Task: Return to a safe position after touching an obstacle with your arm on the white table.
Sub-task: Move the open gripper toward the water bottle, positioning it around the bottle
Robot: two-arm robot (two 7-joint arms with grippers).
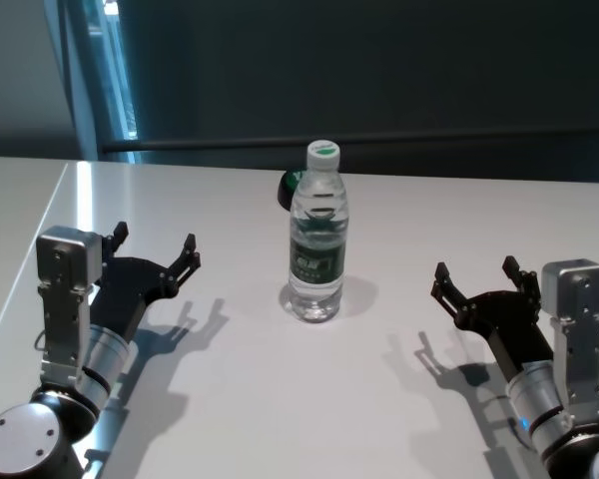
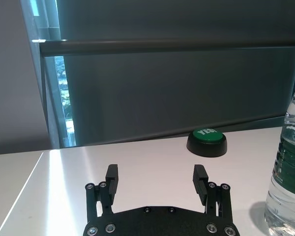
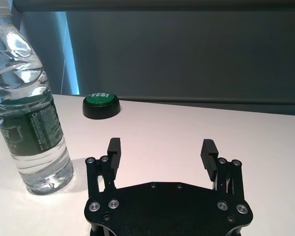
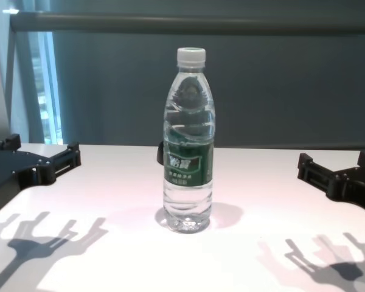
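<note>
The tall clear plastic water bottle (image 1: 317,236) is standing upright mid-way across the smooth white table (image 1: 399,419), while the left gripper (image 1: 157,255) and right gripper (image 1: 476,280) are hovering open-fingered, empty, well apart from it, suggesting the retreat is nearly finished

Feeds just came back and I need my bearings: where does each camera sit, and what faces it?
Head: high, looking down at the clear plastic water bottle between the open left gripper and right gripper.
Chest: low, level with the bottle.
Left wrist: over open fingers towards the round green button.
Right wrist: likewise.
Both wrist views share bottle and button.
</note>
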